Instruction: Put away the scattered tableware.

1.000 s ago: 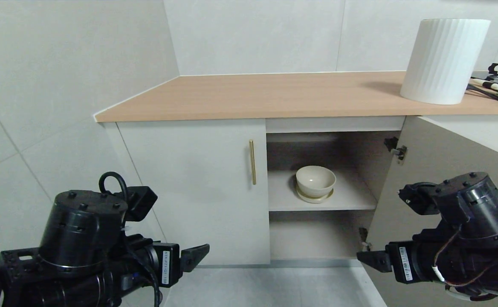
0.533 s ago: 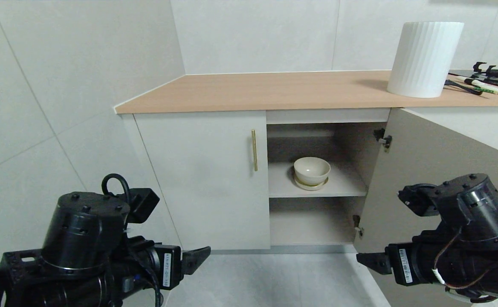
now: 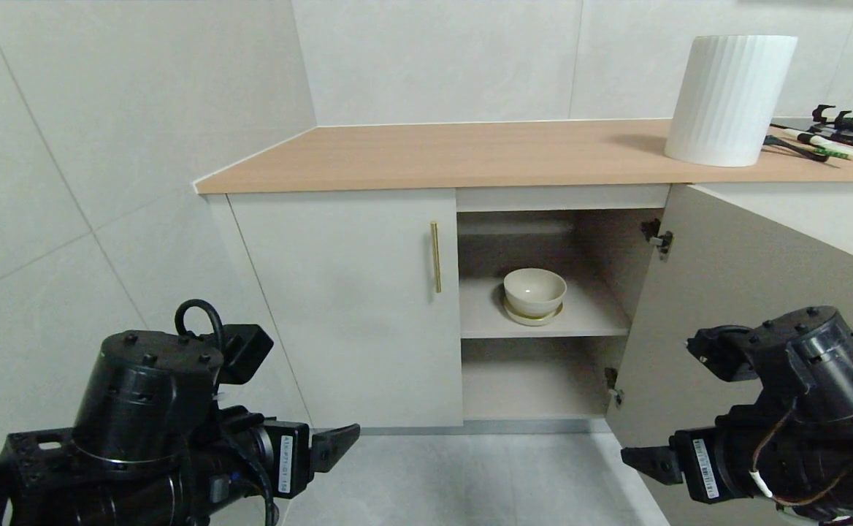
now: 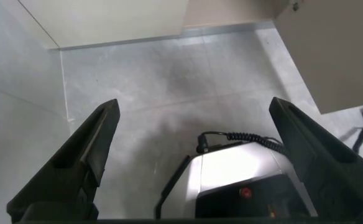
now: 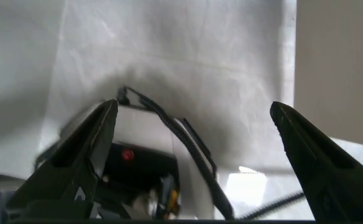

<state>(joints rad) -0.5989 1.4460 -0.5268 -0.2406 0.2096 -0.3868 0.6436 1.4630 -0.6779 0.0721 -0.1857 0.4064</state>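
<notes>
1. My left claw (image 4: 194, 115) hangs low over the floor (image 4: 169, 68), fingers spread wide, holding nothing.
2. My right claw (image 5: 194, 112) hangs low beside the open cabinet door (image 3: 726, 292), also spread wide and empty.
3. The bowl (image 3: 534, 291) sits upright on a plate (image 3: 532, 319) on the cabinet's upper shelf (image 3: 594, 318), well apart from both claws.
4. A white ribbed container (image 3: 729, 98) stands on the counter (image 3: 434, 157) above.

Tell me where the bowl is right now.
In the head view, the bowl sits on a plate on the upper shelf of the open cabinet, right of centre, just right of the gold handle.
</notes>
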